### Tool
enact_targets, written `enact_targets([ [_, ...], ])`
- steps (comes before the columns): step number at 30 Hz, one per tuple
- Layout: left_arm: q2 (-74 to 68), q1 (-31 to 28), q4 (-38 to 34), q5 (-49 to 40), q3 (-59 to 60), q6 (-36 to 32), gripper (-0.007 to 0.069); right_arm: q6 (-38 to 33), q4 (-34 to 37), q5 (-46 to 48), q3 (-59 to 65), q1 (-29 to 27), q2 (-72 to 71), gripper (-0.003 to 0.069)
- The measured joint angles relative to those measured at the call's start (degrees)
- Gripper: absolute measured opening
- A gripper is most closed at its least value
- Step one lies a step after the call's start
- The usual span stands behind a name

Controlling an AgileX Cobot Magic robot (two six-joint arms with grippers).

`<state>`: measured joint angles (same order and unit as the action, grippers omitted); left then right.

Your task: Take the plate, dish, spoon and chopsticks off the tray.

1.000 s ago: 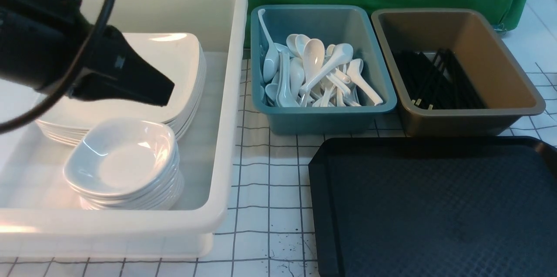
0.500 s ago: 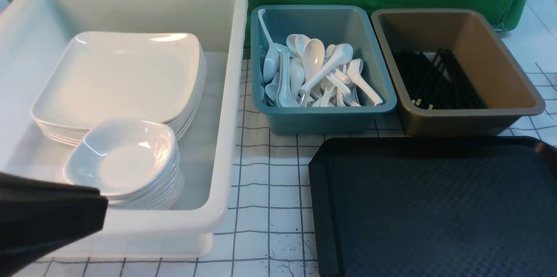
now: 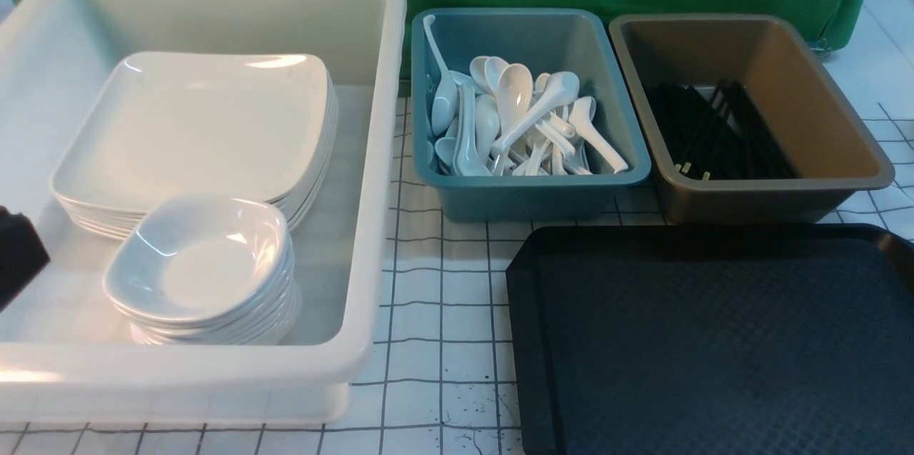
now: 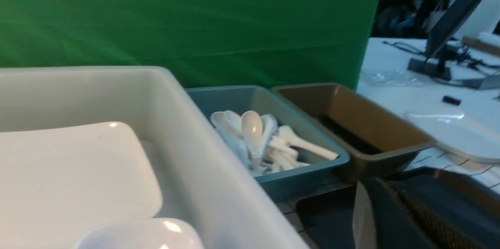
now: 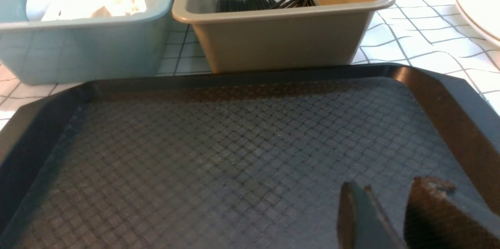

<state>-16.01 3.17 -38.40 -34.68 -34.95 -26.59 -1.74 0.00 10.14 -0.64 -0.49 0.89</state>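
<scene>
Evidently the tray (image 3: 714,341) carries nothing now: its textured floor shows bare in the front and right wrist views, as far as both reach. The plate (image 3: 193,123) tops a stack in the white tub (image 3: 385,155) to the left, with a stack of small dishes (image 3: 203,262) just in front of it. Spoons (image 3: 514,119) lie heaped in the teal bin (image 3: 528,198), and the chopsticks (image 3: 714,133) lie in the brown bin (image 3: 771,198) beside it, both just behind the tray on the gridded surface (image 3: 443,312).

By that layout all 4 kinds of item look put away, so the clearing seems finished, with at most the arms left to park.

The left gripper (image 3: 18,255) shows only as a dark tip at the front view's left edge, over the tub, jaws closed and holding nothing visible. The right gripper (image 5: 390,217) hangs low above the tray's near part, jaws apart and empty.
</scene>
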Motion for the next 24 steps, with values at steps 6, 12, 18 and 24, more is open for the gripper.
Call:
enact_targets([
  [6,0.0,0.0,8.6,0.1,0.0,-0.1,-0.0001,0.0,0.0,0.0,0.0,0.0,0.0,0.0240],
  [12,0.0,0.0,13.1,0.9,0.0,-0.1,-0.0001,0.0,0.0,0.0,0.0,0.0,0.0,0.0240],
  [18,0.0,0.0,13.3,4.9,2.8,-0.1,-0.0001,0.0,0.0,0.0,0.0,0.0,0.0,0.0240],
  [24,2.9,0.6,20.0,12.9,11.0,10.5,-0.0001,0.0,0.0,0.0,0.0,0.0,0.0,0.0240],
])
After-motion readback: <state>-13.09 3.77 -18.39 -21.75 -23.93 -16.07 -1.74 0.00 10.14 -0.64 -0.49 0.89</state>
